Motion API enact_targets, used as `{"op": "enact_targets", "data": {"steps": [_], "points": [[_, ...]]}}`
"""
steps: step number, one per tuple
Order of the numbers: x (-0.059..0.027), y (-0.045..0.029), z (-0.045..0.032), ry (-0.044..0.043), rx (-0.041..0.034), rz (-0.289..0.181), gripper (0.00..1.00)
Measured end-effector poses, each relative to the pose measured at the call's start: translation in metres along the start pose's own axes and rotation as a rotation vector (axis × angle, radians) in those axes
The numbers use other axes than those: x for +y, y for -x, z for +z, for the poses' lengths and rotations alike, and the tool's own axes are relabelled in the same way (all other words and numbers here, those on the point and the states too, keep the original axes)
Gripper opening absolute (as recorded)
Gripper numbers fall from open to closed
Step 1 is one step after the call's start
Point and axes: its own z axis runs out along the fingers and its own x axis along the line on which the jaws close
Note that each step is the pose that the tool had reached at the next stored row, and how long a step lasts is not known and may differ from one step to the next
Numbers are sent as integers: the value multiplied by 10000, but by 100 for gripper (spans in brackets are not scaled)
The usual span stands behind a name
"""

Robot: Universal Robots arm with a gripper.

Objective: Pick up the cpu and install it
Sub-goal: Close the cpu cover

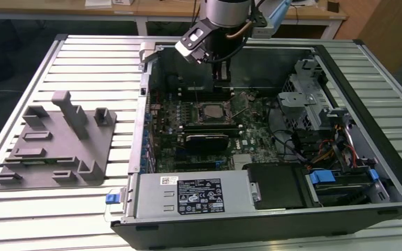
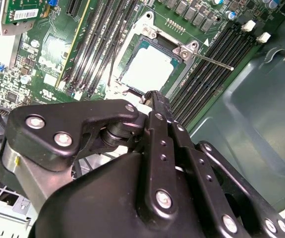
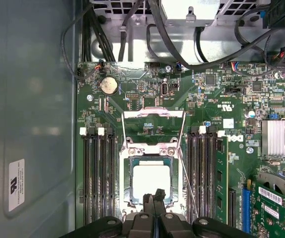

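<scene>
The cpu (image 3: 151, 181) lies flat in the motherboard socket, silvery top up, inside the metal socket frame (image 3: 151, 148). It also shows in the second wrist view as a pale square, the cpu (image 2: 147, 67), and in the exterior view the cpu (image 1: 211, 111) sits mid-board. The hinged load plate (image 3: 153, 115) stands flipped open beside the socket, and the thin lever rod (image 2: 216, 62) sticks out. My gripper (image 3: 154, 199) hovers just above one edge of the cpu, its two black fingers pressed together with nothing between them. In the exterior view the gripper (image 1: 221, 78) hangs inside the case.
The open computer case (image 1: 368, 57) lies on a slatted metal table. Memory slots (image 3: 98, 178) flank the socket on both sides. A power supply (image 1: 187, 193), a drive cage (image 1: 313, 104) and cables (image 1: 326, 151) fill the case. A grey fixture (image 1: 54, 141) stands at the exterior view's left.
</scene>
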Motion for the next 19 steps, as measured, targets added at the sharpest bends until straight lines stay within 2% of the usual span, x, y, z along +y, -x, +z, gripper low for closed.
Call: {"op": "enact_targets", "data": {"steps": [7, 19], "points": [[18, 0, -3, -1, -2, 0, 11], [224, -4, 0, 0, -1, -1, 11]]}}
